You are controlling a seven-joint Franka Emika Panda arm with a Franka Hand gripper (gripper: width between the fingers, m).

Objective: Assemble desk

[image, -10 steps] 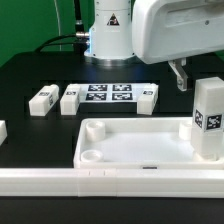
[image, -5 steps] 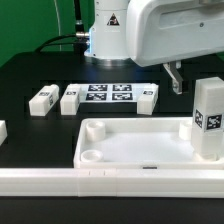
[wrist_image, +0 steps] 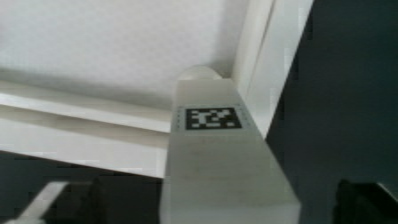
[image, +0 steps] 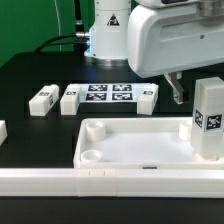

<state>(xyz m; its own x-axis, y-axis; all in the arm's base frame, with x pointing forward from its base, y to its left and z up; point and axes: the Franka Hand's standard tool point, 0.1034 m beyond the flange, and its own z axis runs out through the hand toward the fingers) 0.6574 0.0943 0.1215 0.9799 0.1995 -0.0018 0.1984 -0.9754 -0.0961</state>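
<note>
A robot arm's gripper (image: 177,88) hangs at the upper right of the exterior view, close above an upright white leg (image: 208,118) that stands at the right corner of the desk top (image: 140,148), the tray-like slab filling the lower middle of the frame. In the wrist view, the tagged leg rises between the two fingers (wrist_image: 43,203), which stand apart and clear of its sides, grasping nothing. The straddle looks like a grasp being lined up, perhaps to twist the leg home. A spare leg (image: 42,99) lies at middle left near the marker board (image: 110,95), handy for an empty socket (image: 91,157).
</note>
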